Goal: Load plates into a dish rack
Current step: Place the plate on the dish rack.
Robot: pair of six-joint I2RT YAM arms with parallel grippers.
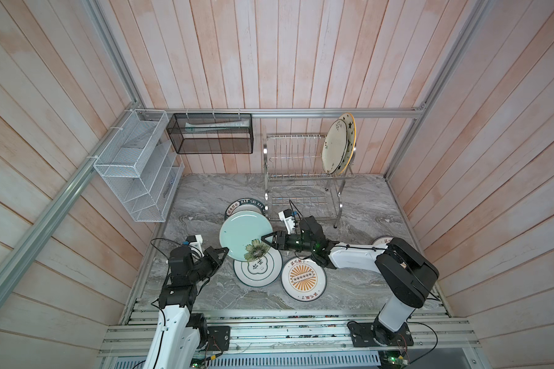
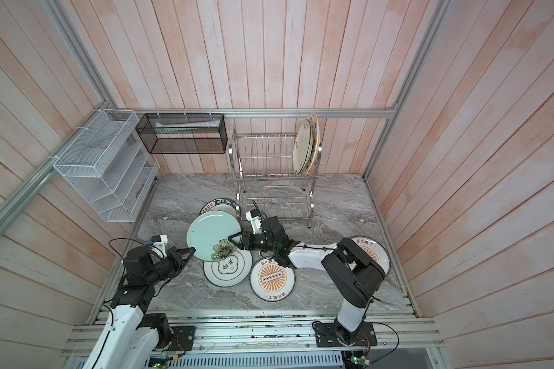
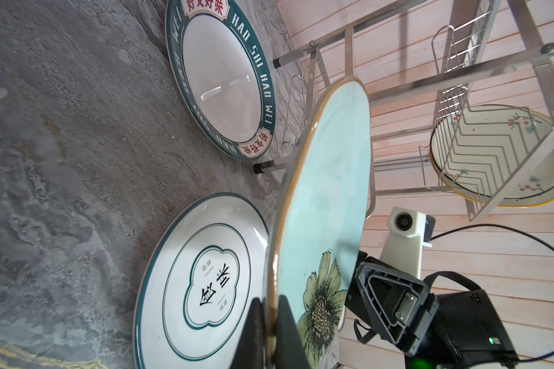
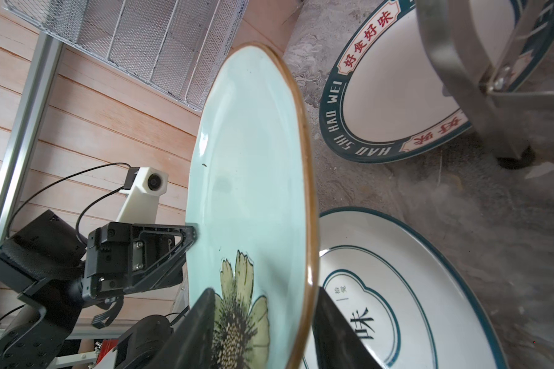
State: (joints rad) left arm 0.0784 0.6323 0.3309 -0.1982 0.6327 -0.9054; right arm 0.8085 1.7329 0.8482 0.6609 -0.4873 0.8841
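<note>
Left jaws clenched on the rim of the pale green plate [image 1: 242,234], held tilted above the bench [image 1: 365,204], short of the dish rack [image 1: 296,153]; right jaws straddle the opposite rim, not yet gripping. Premature left release could drop it onto the quatrefoil plate [image 1: 259,271].

Pale green plate [image 1: 242,234] w/ olive flower, brown rim.

The pale green plate [image 3: 327,191] is pinched by its rim in the left gripper [image 3: 271,300], with the right gripper [image 3: 365,274] at its flowered face. Beside it, a quatrefoil plate [image 3: 205,281] lies flat on the marble counter [image 3: 61,159]. Beyond it are seen a lettered plate [image 3: 221,80] and the rack [image 3: 539,68], in which a floral plate [image 3: 531,166] is held.
</note>
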